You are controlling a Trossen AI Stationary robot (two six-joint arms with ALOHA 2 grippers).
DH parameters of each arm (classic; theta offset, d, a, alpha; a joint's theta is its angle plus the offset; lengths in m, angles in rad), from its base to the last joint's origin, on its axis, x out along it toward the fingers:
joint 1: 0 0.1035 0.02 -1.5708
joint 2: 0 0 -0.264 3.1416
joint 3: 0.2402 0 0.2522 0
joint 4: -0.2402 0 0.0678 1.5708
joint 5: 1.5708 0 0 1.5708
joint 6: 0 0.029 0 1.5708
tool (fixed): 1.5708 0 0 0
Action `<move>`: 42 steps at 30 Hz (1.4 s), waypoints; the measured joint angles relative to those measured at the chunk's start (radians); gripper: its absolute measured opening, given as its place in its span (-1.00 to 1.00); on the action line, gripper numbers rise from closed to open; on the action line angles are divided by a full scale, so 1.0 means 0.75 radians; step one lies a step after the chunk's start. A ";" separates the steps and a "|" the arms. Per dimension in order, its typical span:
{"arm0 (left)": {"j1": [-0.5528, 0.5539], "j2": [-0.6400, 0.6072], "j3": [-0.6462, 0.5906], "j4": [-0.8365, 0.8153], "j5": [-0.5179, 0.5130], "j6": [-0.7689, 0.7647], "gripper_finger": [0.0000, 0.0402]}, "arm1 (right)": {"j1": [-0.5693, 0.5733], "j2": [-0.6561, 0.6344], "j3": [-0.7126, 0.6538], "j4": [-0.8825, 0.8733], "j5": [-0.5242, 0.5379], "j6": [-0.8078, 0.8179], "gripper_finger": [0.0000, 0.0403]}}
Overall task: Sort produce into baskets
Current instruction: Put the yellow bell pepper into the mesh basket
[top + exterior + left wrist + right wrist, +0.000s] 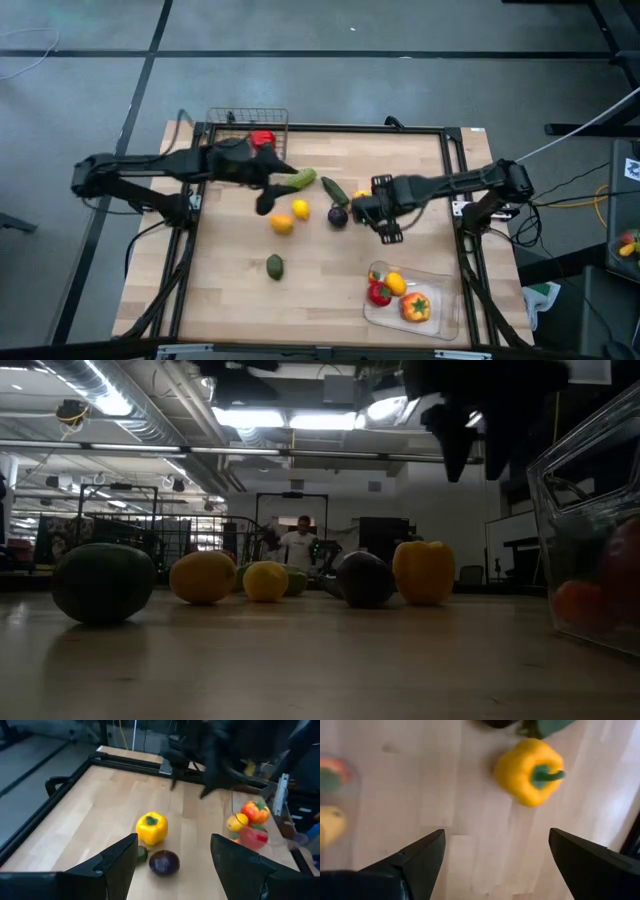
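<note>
Loose produce lies mid-table: a yellow pepper (530, 770), a purple eggplant (338, 215), a lemon (300, 208), an orange fruit (282, 224), a green cucumber (301, 180), a dark zucchini (334, 190) and a green avocado (275, 266). The wire basket (247, 120) at the far left holds a red piece (262, 138). The clear tray (440, 312) at the near right holds a yellow, a red and an orange piece. My left gripper (266, 200) is open and empty above the lemon. My right gripper (496, 834) is open and empty just beside the yellow pepper.
A black frame (320, 128) runs around the wooden table. In the low view the tray's wall (590, 510) stands close at the right and my right gripper (470, 430) hangs above the pepper. A person (298, 545) stands far off in the room behind.
</note>
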 joint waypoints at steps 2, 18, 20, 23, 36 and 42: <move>-0.014 -0.108 -0.117 0.063 0.000 0.000 0.23 | -0.055 0.000 0.000 0.002 0.000 -0.029 0.74; -0.049 -0.640 -0.600 0.286 -0.001 -0.002 0.23 | -0.304 -0.001 -0.001 0.194 -0.003 -0.027 0.74; -0.049 -0.647 -0.603 0.280 -0.002 0.012 0.23 | -0.319 -0.001 -0.001 0.217 -0.004 -0.027 0.74; -0.049 -0.650 -0.603 0.281 -0.002 -0.003 0.23 | -0.319 -0.001 -0.001 0.233 -0.003 -0.027 0.74; -0.049 -0.650 -0.603 0.139 -0.003 -0.120 0.23 | -0.315 -0.001 -0.001 0.249 -0.004 -0.027 0.74; -0.049 -0.649 -0.603 0.033 -0.003 -0.118 0.23 | -0.315 -0.001 -0.001 0.259 -0.005 -0.027 0.74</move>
